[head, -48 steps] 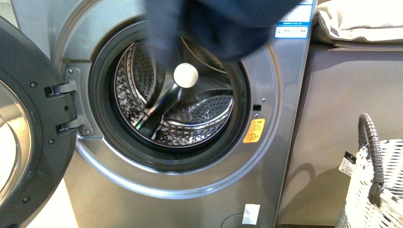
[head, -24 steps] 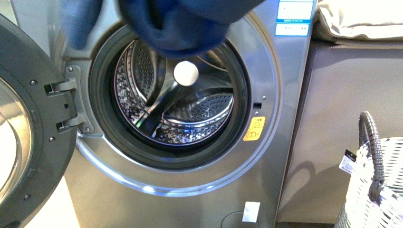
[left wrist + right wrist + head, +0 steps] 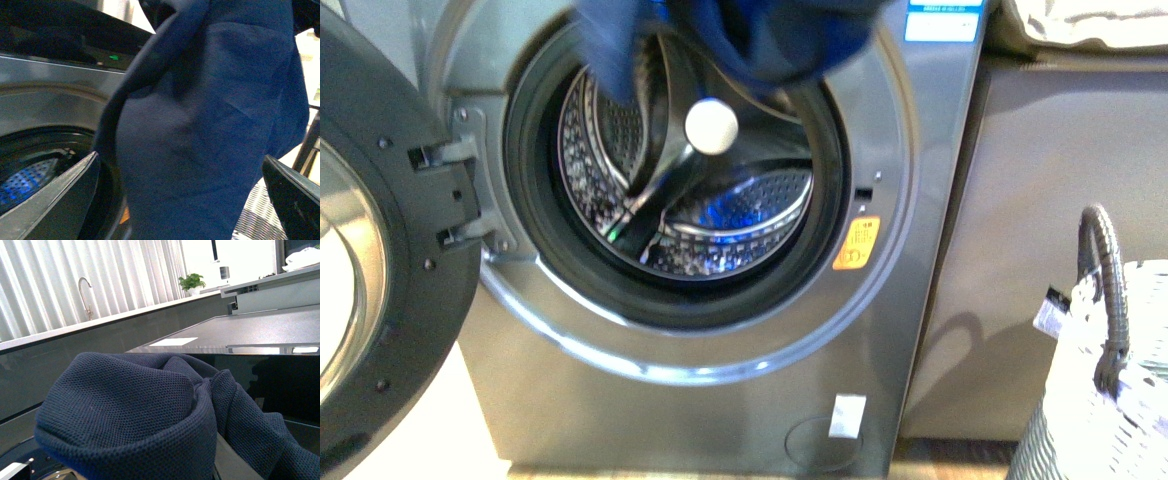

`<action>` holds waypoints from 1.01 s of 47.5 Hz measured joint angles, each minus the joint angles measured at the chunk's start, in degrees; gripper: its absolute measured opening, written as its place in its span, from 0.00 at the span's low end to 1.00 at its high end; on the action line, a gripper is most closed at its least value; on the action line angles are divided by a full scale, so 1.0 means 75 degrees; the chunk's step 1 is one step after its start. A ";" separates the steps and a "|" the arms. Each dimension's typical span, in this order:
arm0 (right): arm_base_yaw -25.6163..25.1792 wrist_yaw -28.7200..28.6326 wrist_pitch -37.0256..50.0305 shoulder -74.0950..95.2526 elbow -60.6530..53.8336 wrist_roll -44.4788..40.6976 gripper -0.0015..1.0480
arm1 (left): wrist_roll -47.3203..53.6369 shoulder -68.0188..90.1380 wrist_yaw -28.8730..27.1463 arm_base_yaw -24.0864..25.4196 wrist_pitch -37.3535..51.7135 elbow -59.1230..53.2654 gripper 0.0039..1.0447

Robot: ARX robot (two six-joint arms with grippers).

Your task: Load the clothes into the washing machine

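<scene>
Clothes [image 3: 760, 40], a dark navy bundle, hang across the top of the washing machine [image 3: 700, 400] porthole, with one blurred flap drooping over the upper left rim. A second ago the bundle hung further left, over the porthole. It has since shifted a little to the right. None of it is inside the steel drum [image 3: 760, 215] yet, so loading seems about to begin. The left jaws stand wide, with navy cloth hanging between them. The right jaws are buried under fabric, so I cannot tell their state. The door [image 3: 380, 250] stands open at left, and a white woven basket [image 3: 1110, 400] sits at right.
</scene>
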 joint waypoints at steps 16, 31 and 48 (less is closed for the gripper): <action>0.0000 -0.0003 0.0000 0.0000 0.0000 -0.0003 0.04 | -0.0277 0.1547 0.0221 -0.1749 0.0574 0.1967 0.94; -0.0003 0.0009 0.0000 0.0000 0.0000 -0.0003 0.04 | 0.0085 0.2200 -0.0213 -0.2553 0.0289 0.3086 0.94; -0.0009 0.0047 0.0000 0.0000 -0.0003 -0.0006 0.04 | 0.1571 0.1947 -0.0979 -0.4130 -0.0495 0.3077 0.94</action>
